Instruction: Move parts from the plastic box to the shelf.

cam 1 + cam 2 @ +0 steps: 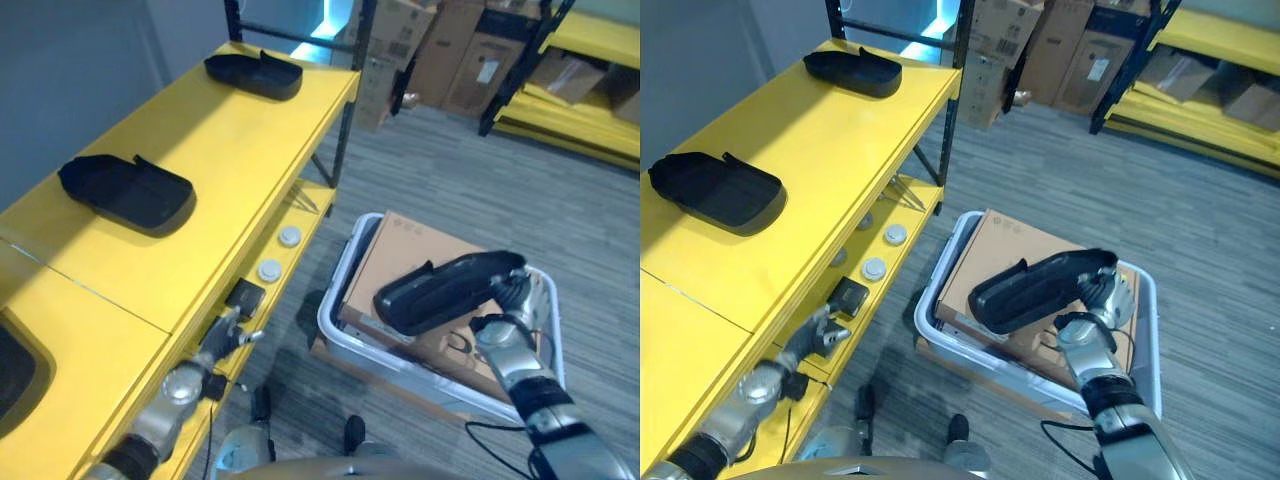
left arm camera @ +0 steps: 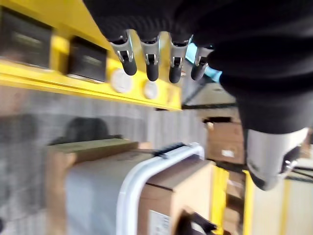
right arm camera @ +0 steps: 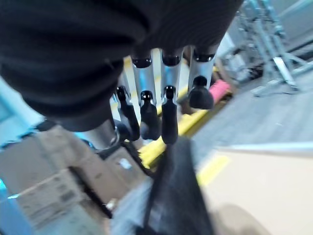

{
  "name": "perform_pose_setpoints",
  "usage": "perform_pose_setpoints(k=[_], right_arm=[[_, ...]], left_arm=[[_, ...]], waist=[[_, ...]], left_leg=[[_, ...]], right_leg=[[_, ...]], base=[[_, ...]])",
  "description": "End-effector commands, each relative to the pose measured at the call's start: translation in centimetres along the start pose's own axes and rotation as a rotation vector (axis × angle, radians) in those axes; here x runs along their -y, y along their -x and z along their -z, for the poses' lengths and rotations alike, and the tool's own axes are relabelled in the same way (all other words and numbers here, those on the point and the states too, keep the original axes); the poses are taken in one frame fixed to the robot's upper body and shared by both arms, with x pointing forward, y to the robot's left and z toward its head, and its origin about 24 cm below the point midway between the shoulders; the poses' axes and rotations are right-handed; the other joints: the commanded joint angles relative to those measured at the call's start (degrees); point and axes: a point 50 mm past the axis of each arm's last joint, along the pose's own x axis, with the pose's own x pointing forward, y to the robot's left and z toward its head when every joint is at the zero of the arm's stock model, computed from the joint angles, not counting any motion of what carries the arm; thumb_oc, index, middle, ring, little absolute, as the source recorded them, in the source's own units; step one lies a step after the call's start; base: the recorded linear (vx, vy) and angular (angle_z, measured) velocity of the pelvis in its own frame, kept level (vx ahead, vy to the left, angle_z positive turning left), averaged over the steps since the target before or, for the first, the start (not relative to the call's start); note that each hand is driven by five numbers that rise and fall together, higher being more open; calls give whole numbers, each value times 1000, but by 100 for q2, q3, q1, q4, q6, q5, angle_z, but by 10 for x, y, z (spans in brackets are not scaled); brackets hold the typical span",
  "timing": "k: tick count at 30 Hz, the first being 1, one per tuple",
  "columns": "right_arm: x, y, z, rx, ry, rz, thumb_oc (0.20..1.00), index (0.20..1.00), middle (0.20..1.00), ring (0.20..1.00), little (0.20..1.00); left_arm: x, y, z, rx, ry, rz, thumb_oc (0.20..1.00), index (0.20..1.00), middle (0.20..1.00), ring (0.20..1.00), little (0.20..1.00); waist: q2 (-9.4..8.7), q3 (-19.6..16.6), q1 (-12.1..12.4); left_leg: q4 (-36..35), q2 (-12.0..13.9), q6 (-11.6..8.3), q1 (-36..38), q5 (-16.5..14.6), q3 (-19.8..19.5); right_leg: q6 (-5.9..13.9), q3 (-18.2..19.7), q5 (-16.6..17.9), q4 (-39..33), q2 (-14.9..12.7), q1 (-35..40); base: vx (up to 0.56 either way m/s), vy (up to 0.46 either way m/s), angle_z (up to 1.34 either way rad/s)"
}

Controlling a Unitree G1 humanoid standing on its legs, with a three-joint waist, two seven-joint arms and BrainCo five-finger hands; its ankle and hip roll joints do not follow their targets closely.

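**Right hand holds a black part above the plastic box**

The right hand [image 1: 503, 312] has its fingers curled round one end of a long black moulded part [image 1: 445, 291], which juts out from the hand toward the yellow shelf [image 1: 225, 150] and sits tilted, its far end lower. In the right wrist view the fingers [image 3: 168, 115] bend down onto the dark edge of that part. Directly beneath the hand and the part stands the white plastic box [image 1: 340, 288], with brown cardboard [image 1: 410, 245] lying in it.

The left hand [image 1: 222, 335] hangs off to the other side, just in front of the shelf's edge and well apart from the box. Its own wrist view shows the fingers [image 2: 152, 61] straight and loosely spread, with nothing in them.

Beyond the left hand, on the shelf top, lie two more black parts: one nearer [image 1: 128, 190], one at the far end [image 1: 254, 72]. Two small white round pieces [image 1: 279, 253] rest on the lower shelf level near the left hand.
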Motion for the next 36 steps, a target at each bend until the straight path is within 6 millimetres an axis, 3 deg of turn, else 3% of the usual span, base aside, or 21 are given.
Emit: perform_pose_setpoints(k=[1, 3, 8, 11, 13, 14, 15, 18, 24, 27, 31, 36], right_arm=[[42, -37, -37, 231, 141, 123, 200, 200, 200, 200, 200], [53, -37, -62, 349, 159, 132, 200, 200, 200, 200, 200], [61, -45, -77, 500, 215, 127, 200, 200, 200, 200, 200], [52, -48, -88, 449, 132, 33, 200, 200, 200, 200, 200], [43, -47, -84, 369, 26, -23, 200, 200, 200, 200, 200], [39, -46, -82, 336, -21, -33, 445, 445, 445, 445, 445], [31, -42, -76, 266, -106, -65, 1000, 1000, 1000, 1000, 1000], [4, -22, -55, 46, -319, -97, 1000, 1000, 1000, 1000, 1000], [-17, -9, -39, -113, -356, -48, 1000, 1000, 1000, 1000, 1000], [-18, -10, -36, -138, -331, -8, 1000, 1000, 1000, 1000, 1000], [-12, -19, -21, -282, -278, 91, 1000, 1000, 1000, 1000, 1000], [-13, -22, -15, -374, -274, 134, 1000, 1000, 1000, 1000, 1000]], left_arm=[[12, -27, -29, 77, 28, 76, 1000, 1000, 1000, 1000, 1000], [16, -31, -56, 157, 34, 115, 1000, 1000, 1000, 1000, 1000], [27, -43, -102, 267, 50, 265, 1000, 1000, 1000, 1000, 1000], [47, -58, -128, 305, 69, 298, 1000, 1000, 1000, 1000, 1000], [53, -62, -132, 296, 70, 293, 1000, 1000, 1000, 1000, 1000], [55, -63, -132, 290, 66, 294, 1000, 1000, 1000, 1000, 1000], [57, -63, -129, 271, 59, 296, 1000, 1000, 1000, 1000, 1000], [63, -60, -108, 188, 32, 290, 1000, 1000, 1000, 1000, 1000], [65, -47, -63, 61, 32, 290, 1000, 1000, 1000, 1000, 1000], [66, -42, -45, 7, 25, 280, 1000, 1000, 1000, 1000, 1000], [64, -32, 1, -138, -13, 240, 1000, 1000, 1000, 1000, 1000], [67, -29, 24, -193, -19, 204, 1000, 1000, 1000, 1000, 1000]], waist=[[300, -29, -25], [245, -87, -136], [93, -222, -171], [26, -304, -309], [28, -320, -362], [32, -319, -369], [51, -314, -396], [150, -268, -380], [355, -156, -237], [404, -75, -178], [459, 229, -59], [532, 498, -19]], left_leg=[[12, 389, -324, 726, -644, 211], [12, 435, -354, 780, -653, 245], [12, 502, -338, 853, -628, 284], [12, 578, -346, 961, -661, 375], [12, 608, -355, 1009, -670, 416], [12, 616, -357, 1021, -672, 427], [12, 628, -358, 1034, -673, 447], [12, 612, -347, 1059, -702, 503], [12, 486, -295, 939, -727, 450], [12, 420, -264, 829, -727, 406], [12, 252, -207, 493, -699, 275], [12, 156, -202, 321, -660, 163]], right_leg=[[326, -58, 252, 21, -224, -73], [305, 9, 226, 21, -175, -51], [292, 48, 195, 21, -103, 35], [276, 113, 144, 21, -39, 87], [275, 156, 140, 21, -26, 94], [273, 170, 141, 21, -25, 94], [273, 187, 143, 21, -25, 89], [292, 191, 151, 21, -58, 67], [331, 190, 203, 21, -172, -32], [343, 186, 241, 21, -228, -124], [363, 188, 334, 21, -319, -394], [358, 191, 372, 21, -377, -509]], base=[[-55, -79, -7], [-30, -45, -8], [-28, -66, -10], [-6, -49, -9], [35, -13, -17], [37, 1, -28], [42, 20, -24], [60, 65, -16], [81, 116, 1], [29, 112, 8], [-70, 144, 11], [-63, 101, 11]])
